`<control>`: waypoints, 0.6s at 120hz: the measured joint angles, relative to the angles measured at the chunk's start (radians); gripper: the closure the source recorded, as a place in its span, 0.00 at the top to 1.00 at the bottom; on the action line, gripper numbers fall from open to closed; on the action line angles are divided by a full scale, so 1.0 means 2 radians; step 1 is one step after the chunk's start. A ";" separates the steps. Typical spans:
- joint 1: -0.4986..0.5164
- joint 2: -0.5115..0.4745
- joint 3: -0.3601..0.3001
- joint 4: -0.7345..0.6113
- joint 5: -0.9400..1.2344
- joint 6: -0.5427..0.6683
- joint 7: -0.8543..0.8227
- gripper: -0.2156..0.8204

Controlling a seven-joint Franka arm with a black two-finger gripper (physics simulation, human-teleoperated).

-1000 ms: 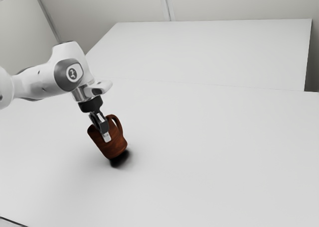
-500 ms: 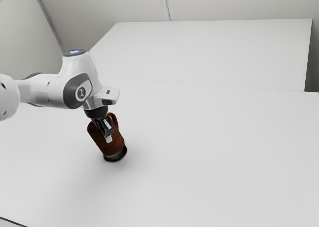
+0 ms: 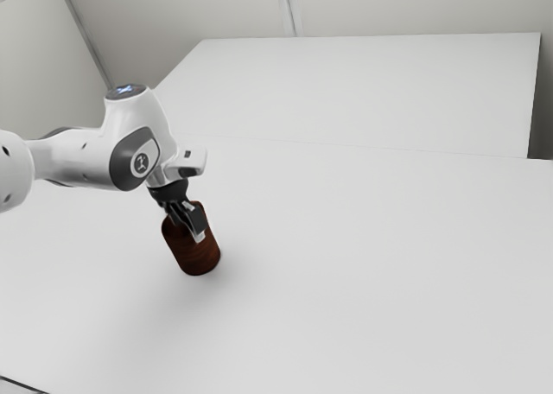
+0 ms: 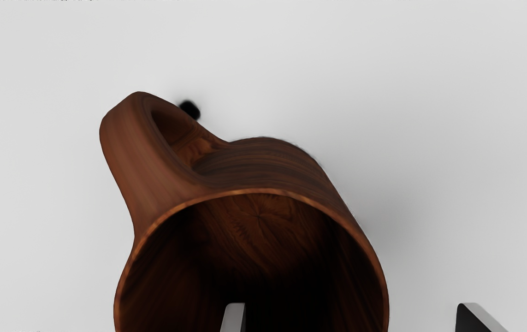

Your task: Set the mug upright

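The brown wooden mug point(image 3: 195, 254) rests with its base on the table, mouth up, its body slanting slightly in the exterior view. At its rim is my gripper point(image 3: 189, 229), one finger in front of the outer wall. In the wrist view the mug point(image 4: 263, 166) shows its open mouth and its handle. My gripper point(image 4: 352, 316) stands open there across the rim, one finger over the mouth and the other outside, with space between the outer finger and the wall. In the exterior view the handle is hidden.
The white table point(image 3: 363, 282) extends around the mug. A pale panel point(image 3: 354, 92) stands beyond it, and a dark line crosses the exterior view's lower left corner.
The mug has lowered and straightened, its dark shadow below has shrunk away, and its handle has turned out of sight. My hand moved slightly toward the exterior view's right, and the fingers now stand apart.
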 joint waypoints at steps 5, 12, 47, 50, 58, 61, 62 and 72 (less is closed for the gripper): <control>0.000 -0.007 -0.001 0.001 0.000 -0.003 -0.002 0.70; 0.000 -0.016 -0.002 0.007 0.000 -0.011 -0.004 0.73; 0.007 -0.022 -0.004 0.152 -0.004 -0.116 -0.057 0.78; 0.006 -0.022 -0.004 0.169 -0.004 -0.128 -0.065 0.78; -0.003 -0.016 0.006 0.210 -0.002 -0.162 -0.081 0.78; -0.014 -0.010 0.017 0.227 -0.002 -0.175 -0.087 0.78; -0.020 -0.007 0.023 0.234 -0.002 -0.180 -0.089 0.78; -0.064 0.014 0.069 0.287 -0.001 -0.220 -0.106 0.79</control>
